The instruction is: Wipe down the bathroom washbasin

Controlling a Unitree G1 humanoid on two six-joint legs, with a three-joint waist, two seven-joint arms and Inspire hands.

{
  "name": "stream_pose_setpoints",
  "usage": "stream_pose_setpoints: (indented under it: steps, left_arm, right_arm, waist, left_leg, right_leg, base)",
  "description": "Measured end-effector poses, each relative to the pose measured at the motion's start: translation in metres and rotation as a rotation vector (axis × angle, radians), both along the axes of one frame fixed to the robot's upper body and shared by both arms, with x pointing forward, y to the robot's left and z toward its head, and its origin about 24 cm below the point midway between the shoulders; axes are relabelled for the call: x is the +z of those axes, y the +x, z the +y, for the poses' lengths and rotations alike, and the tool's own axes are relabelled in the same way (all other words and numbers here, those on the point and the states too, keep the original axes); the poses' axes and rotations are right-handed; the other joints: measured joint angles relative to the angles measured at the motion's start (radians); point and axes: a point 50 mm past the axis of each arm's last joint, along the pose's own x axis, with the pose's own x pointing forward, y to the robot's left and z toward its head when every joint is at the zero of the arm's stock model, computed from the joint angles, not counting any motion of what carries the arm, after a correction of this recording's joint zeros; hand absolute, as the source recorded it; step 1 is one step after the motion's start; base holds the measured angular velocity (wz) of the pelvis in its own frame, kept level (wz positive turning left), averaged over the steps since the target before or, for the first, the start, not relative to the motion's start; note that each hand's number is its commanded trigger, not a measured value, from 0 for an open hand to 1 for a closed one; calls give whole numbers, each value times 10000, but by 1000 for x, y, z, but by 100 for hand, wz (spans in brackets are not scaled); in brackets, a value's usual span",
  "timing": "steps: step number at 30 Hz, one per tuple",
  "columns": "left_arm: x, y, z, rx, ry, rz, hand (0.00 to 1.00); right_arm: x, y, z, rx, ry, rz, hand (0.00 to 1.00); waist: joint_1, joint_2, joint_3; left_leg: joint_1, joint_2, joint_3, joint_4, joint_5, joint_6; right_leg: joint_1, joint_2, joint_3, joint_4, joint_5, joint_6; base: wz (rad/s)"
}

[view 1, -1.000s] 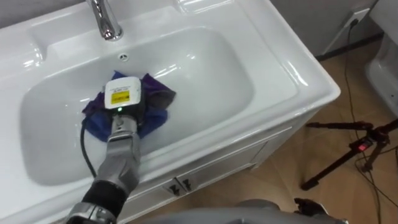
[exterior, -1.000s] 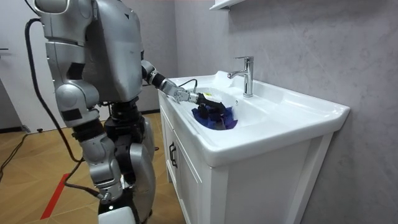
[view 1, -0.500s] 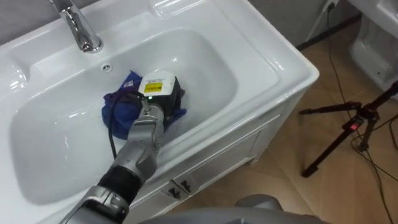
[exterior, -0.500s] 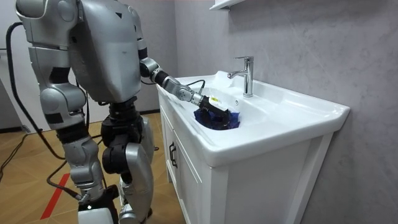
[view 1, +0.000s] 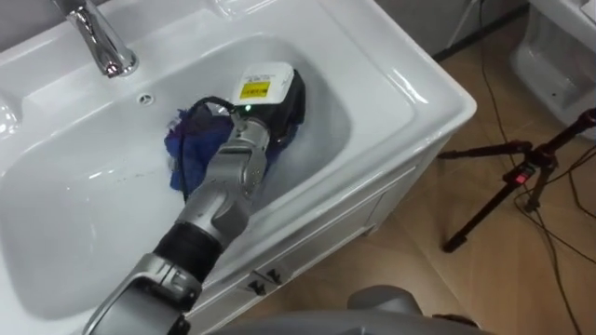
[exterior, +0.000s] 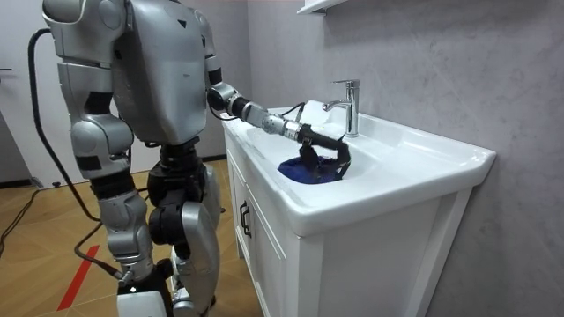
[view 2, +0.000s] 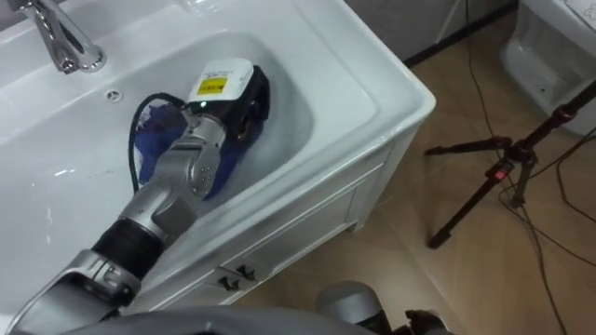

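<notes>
- The robot stands at the front of the white cabinet (exterior: 264, 264), and its left arm reaches over the rim into the basin (view 1: 74, 223).
- The left robot hand (view 1: 270, 93) is down in the bowl with its back uppermost, close to the bowl's right wall.
- It rests on the right end of the blue cloth (view 1: 194, 154) and touches it.
- The robot hand is shut, but I cannot tell whether it grips the cloth, because its own back covers what lies beneath.
- The cloth lies bunched on the basin's floor, a little right of the middle, and spreads from under the hand to the robot's left beneath the wrist.
- The tap (view 1: 101, 45) stands on the back ledge, well apart from the hand.
- A small overflow hole (view 1: 142, 97) sits in the back wall between the tap and the cloth.
- A tripod (view 1: 503, 181) stands on the wooden floor (view 1: 521, 279) to the robot's right, clear of the cabinet.
</notes>
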Motion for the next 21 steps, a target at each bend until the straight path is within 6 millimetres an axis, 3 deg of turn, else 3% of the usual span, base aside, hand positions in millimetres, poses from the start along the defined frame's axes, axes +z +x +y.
stream_pose_setpoints:
  steps: [14,21]
  left_arm:
    - [39,1,-4,-174,-1426,-1957,100]
    - [20,1,1,52,-1003,-1292,100]
  right_arm:
    - [0,-2,1,27,-60,91,0]
    - [0,-2,0,55,-114,83,0]
  waist:
    - [143,53,16]
    - [251,38,26]
  left_leg:
    - [154,-32,-60,0,-2,4]
    - [166,-24,-51,-3,-3,5]
  right_leg:
    - [70,2,178,-12,0,1]
    - [97,1,118,5,0,1]
  base:
    - [-3]
    - [2]
